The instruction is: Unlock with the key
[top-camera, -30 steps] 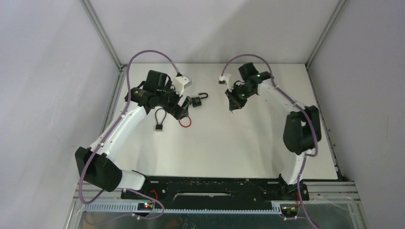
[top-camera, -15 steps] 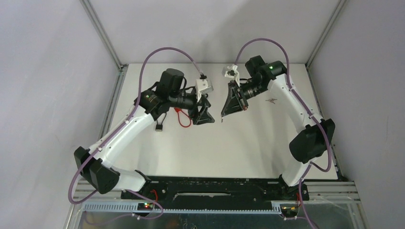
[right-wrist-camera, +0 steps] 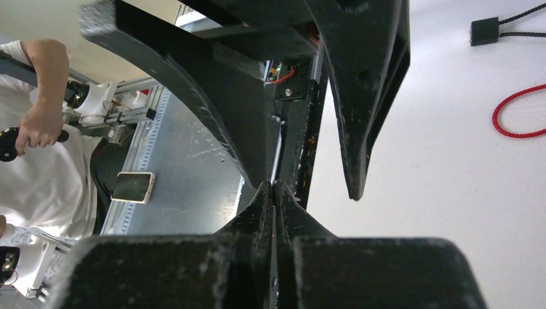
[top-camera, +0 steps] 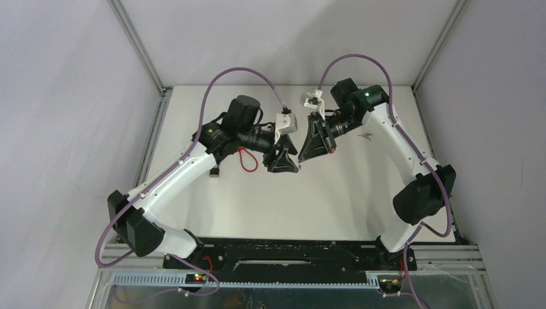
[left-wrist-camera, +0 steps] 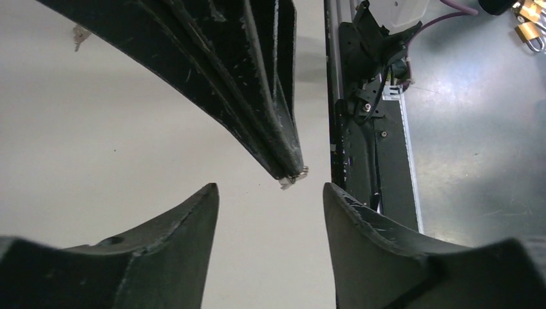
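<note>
My right gripper (top-camera: 301, 161) (right-wrist-camera: 274, 185) hangs above the table's middle, shut on the key. Only the key's small silver tip (left-wrist-camera: 293, 177) pokes out beyond the pressed fingers. My left gripper (top-camera: 290, 167) (left-wrist-camera: 270, 187) faces it tip to tip and is open and empty. In the left wrist view the key tip sits just beyond the gap between the left fingers (left-wrist-camera: 187, 219). A small padlock with a thin loop (top-camera: 213, 172) (right-wrist-camera: 484, 31) lies on the table beside the left arm, partly hidden by it.
A red cord loop (top-camera: 248, 159) (right-wrist-camera: 515, 112) lies beside the left arm. A second key (top-camera: 367, 135) (left-wrist-camera: 80, 35) rests on the table near the right arm. Gold padlocks (left-wrist-camera: 529, 19) lie beyond the table's edge. A person's arm (right-wrist-camera: 45, 96) shows outside the frame.
Both arms swung toward the table's middle. The left gripper left the locks and cord, came right to meet the right gripper's tips, and its jaws narrowed. The right gripper stayed shut.
</note>
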You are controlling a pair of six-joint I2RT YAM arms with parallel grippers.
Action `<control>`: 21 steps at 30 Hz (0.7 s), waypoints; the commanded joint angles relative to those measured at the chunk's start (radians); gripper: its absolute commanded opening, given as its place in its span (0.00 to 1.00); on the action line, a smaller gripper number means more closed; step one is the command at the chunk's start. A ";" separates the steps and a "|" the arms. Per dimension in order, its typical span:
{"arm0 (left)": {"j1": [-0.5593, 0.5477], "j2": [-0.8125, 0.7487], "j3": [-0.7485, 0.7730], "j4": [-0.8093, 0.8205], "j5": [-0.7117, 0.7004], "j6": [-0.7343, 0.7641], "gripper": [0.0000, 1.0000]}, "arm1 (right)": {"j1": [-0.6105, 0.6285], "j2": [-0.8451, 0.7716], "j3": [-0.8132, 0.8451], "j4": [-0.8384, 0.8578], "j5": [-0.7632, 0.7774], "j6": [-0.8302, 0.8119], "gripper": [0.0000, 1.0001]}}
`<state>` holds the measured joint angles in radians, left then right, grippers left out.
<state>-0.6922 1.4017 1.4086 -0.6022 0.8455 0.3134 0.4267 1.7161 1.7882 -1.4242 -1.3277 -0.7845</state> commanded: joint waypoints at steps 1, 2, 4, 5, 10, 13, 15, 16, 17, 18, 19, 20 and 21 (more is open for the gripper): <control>-0.019 0.012 0.011 0.037 0.064 0.042 0.61 | 0.009 -0.068 -0.018 0.044 -0.020 0.039 0.00; -0.022 0.015 0.007 0.042 0.064 0.045 0.60 | 0.010 -0.073 -0.024 0.049 -0.017 0.045 0.00; -0.027 0.019 -0.003 0.055 0.064 0.045 0.58 | 0.011 -0.081 -0.035 0.067 -0.013 0.062 0.00; -0.030 0.025 -0.003 0.057 0.064 0.045 0.56 | 0.011 -0.088 -0.040 0.076 -0.010 0.071 0.00; -0.038 0.039 0.000 0.062 0.077 0.045 0.47 | 0.011 -0.108 -0.062 0.103 0.011 0.094 0.00; -0.042 0.040 0.001 0.052 0.080 0.052 0.36 | 0.007 -0.113 -0.070 0.118 0.018 0.105 0.00; -0.043 0.041 0.004 0.038 0.077 0.064 0.29 | 0.006 -0.113 -0.073 0.120 0.021 0.107 0.00; -0.043 0.041 0.005 0.034 0.075 0.067 0.26 | 0.004 -0.112 -0.075 0.120 0.023 0.108 0.00; -0.043 0.040 0.004 0.032 0.072 0.067 0.21 | 0.004 -0.112 -0.077 0.122 0.024 0.108 0.00; -0.044 0.039 0.006 0.030 0.071 0.069 0.17 | 0.004 -0.112 -0.076 0.123 0.026 0.108 0.00; -0.043 0.037 0.006 0.026 0.070 0.071 0.12 | 0.003 -0.111 -0.078 0.123 0.027 0.108 0.00; -0.043 0.037 0.007 0.022 0.067 0.073 0.07 | 0.003 -0.110 -0.079 0.123 0.028 0.108 0.00; -0.043 0.037 0.009 0.017 0.065 0.075 0.03 | 0.002 -0.111 -0.079 0.123 0.032 0.109 0.00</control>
<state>-0.7311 1.4422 1.4078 -0.5919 0.8989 0.3588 0.4297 1.6386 1.7134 -1.3178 -1.2938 -0.6884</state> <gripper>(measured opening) 0.097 0.007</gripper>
